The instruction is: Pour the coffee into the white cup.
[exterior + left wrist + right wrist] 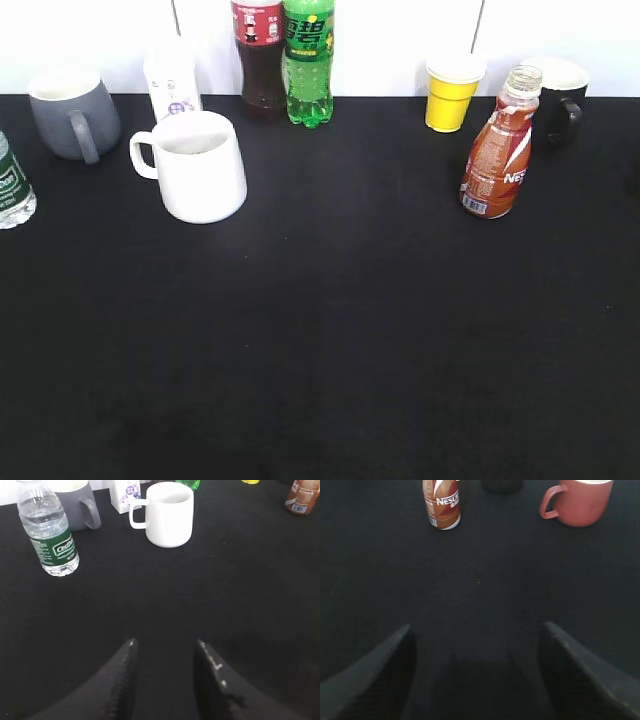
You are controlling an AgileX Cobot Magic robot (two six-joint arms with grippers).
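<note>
The coffee bottle (497,147), small and curvy with a red-orange label and no cap, stands upright at the right of the black table; it also shows in the right wrist view (441,504) and at the left wrist view's top right corner (303,496). The white cup (197,165) stands at the left with its handle to the left; it also shows in the left wrist view (167,513). My left gripper (165,642) is open and empty, well short of the cup. My right gripper (477,627) is open wide and empty, well short of the bottle. Neither gripper shows in the exterior view.
A grey mug (72,115), a water bottle (48,530), a small white carton (172,80), a cola bottle (259,58) and a green soda bottle (308,62) stand at the back left. A yellow paper cup (451,92), a black mug (557,97) and a pink mug (580,501) stand at the right.
</note>
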